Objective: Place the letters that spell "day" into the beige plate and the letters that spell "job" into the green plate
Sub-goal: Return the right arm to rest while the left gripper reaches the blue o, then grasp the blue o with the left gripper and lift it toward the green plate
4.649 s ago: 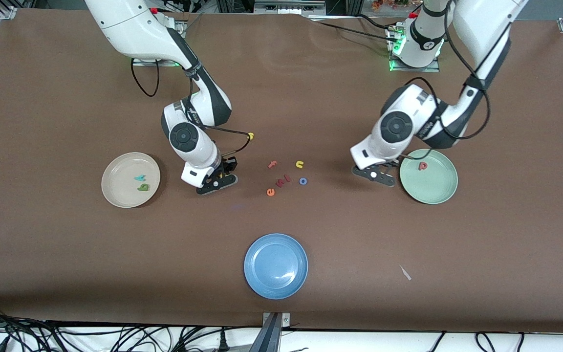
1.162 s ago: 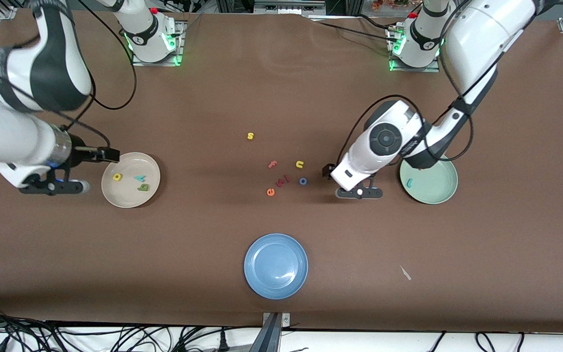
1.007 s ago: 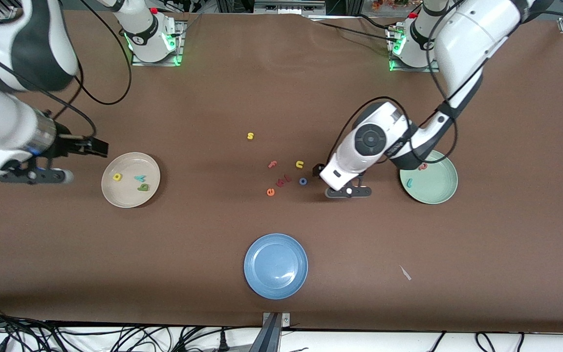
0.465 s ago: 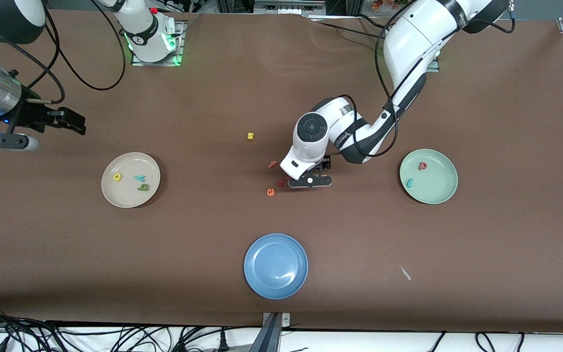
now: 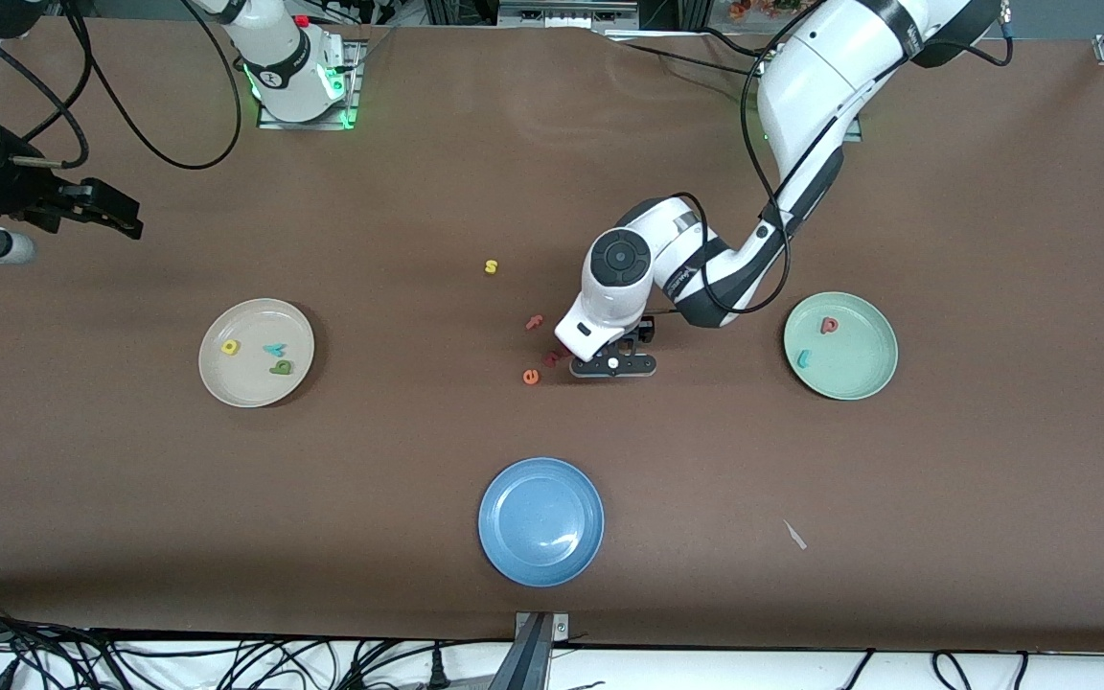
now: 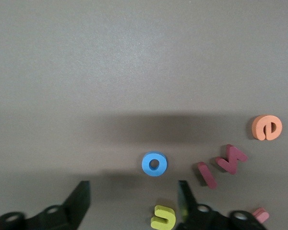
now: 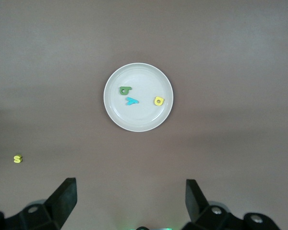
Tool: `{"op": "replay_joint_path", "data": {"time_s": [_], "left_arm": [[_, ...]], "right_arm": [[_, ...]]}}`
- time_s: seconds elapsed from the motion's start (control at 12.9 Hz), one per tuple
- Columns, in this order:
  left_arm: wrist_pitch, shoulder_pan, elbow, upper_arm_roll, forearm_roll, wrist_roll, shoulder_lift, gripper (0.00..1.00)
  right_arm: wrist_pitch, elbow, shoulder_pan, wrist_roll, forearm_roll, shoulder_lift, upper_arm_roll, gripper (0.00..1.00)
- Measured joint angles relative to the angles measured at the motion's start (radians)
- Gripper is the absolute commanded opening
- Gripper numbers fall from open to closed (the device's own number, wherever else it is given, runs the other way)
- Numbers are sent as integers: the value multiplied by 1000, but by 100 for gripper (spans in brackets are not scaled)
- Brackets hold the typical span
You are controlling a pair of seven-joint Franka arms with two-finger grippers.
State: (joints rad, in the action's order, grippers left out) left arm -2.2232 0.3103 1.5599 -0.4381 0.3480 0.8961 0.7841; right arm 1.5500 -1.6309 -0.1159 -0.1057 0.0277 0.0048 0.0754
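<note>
The beige plate (image 5: pixel 256 383) holds the yellow "a" (image 5: pixel 230 347), teal "y" (image 5: pixel 274 350) and green "d" (image 5: pixel 280 367). In the green plate (image 5: pixel 854 379) lie the dark pink "b" (image 5: pixel 829 326) and teal "j" (image 5: pixel 803 358). My left gripper (image 5: pixel 636 335) is low over the loose letters in the middle of the table. In the left wrist view it (image 6: pixel 133 203) is open. The blue "o" (image 6: pixel 154 164) lies on the table just past its fingertips. My right gripper (image 5: pixel 130 218) waits open, high over the right arm's end, with the beige plate (image 7: pixel 116 112) below.
A yellow "s" (image 6: pixel 164 216) lies between my left fingers, close to one. Orange "e" (image 5: pixel 531 377), pink "f" (image 5: pixel 535 322) and dark red letters (image 6: pixel 232 159) lie beside it. Another yellow "s" (image 5: pixel 491 266) lies farther from the camera. A blue plate (image 5: pixel 541 561) stands nearest the camera.
My left arm has swung from beside the green plate to the middle letters and come down over them. My right arm has risen and drawn away from the beige plate.
</note>
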Motion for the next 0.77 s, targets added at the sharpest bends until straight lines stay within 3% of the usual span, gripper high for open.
{"op": "replay_joint_path", "data": {"time_s": [0.77], "left_arm": [[-103,9,0,11,3,-10,48,66]], "right_arm": [[-18,6,19,132,-1,-1,29,100]]}}
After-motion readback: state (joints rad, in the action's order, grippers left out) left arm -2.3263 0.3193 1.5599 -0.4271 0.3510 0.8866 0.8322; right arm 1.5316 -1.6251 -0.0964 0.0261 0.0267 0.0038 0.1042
